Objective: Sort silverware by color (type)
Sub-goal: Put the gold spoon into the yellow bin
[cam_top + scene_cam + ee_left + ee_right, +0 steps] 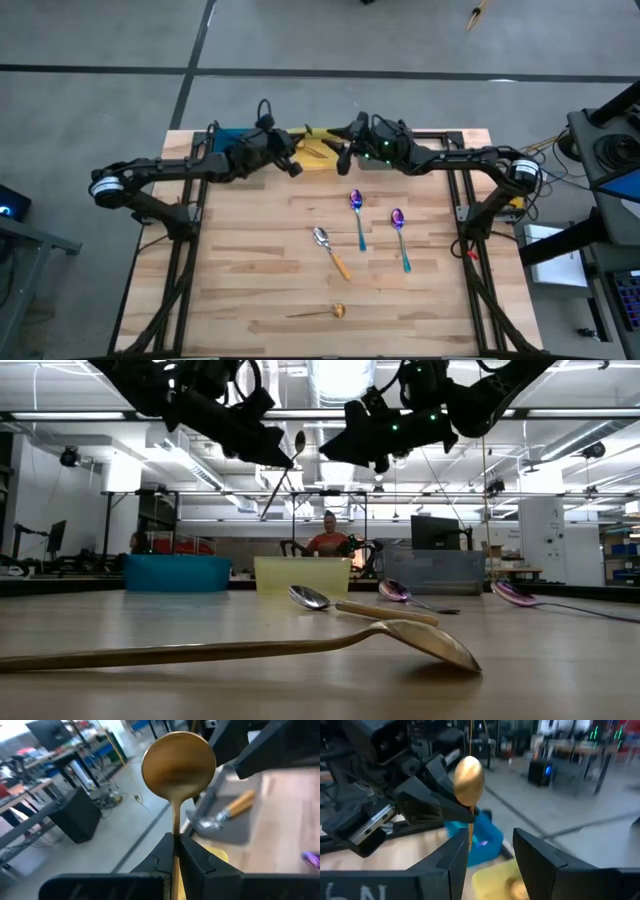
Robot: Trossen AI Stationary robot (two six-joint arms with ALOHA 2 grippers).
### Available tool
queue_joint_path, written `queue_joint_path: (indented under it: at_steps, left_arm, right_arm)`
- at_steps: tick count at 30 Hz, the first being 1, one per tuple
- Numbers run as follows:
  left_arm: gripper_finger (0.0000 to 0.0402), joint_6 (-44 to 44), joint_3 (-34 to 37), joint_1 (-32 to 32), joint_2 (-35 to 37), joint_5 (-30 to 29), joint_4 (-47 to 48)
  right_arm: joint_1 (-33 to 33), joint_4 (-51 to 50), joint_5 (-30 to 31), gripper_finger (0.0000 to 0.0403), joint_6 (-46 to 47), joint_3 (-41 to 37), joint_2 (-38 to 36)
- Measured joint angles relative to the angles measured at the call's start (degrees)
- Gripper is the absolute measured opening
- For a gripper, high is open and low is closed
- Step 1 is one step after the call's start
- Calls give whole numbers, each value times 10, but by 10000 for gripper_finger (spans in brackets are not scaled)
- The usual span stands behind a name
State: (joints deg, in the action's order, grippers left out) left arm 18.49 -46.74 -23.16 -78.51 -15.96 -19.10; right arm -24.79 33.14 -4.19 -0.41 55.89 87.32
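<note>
Left tool [176, 845] clamped on gold spoon [178, 765] above yellow bin [315, 150], apparently for handing over to the right tool [487, 850], open alongside.

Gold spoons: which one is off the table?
The gold spoon clamped by its handle in the left gripper, bowl up, above the bins. The other gold spoon lies alone on the table's near edge.

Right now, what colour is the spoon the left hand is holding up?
Gold all over: the spoon, clamped in the left hand, shows best in the left wrist view.
</note>
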Motion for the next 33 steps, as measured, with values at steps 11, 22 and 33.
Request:
queue_joint_path:
  at_steps: [11, 22, 33]
  left_arm:
    - [0, -62, 0, -3, -1, 0, -24]
    - [0, -103, 0, 0, -23, -47, -24]
    - [0, -107, 0, 2, -29, -46, -25]
  right_arm:
    - [5, 126, 3, 140, -9, 16, 55]
    - [17, 92, 44, 139, -2, 103, 112]
    - [19, 30, 100, 88, -18, 148, 134]
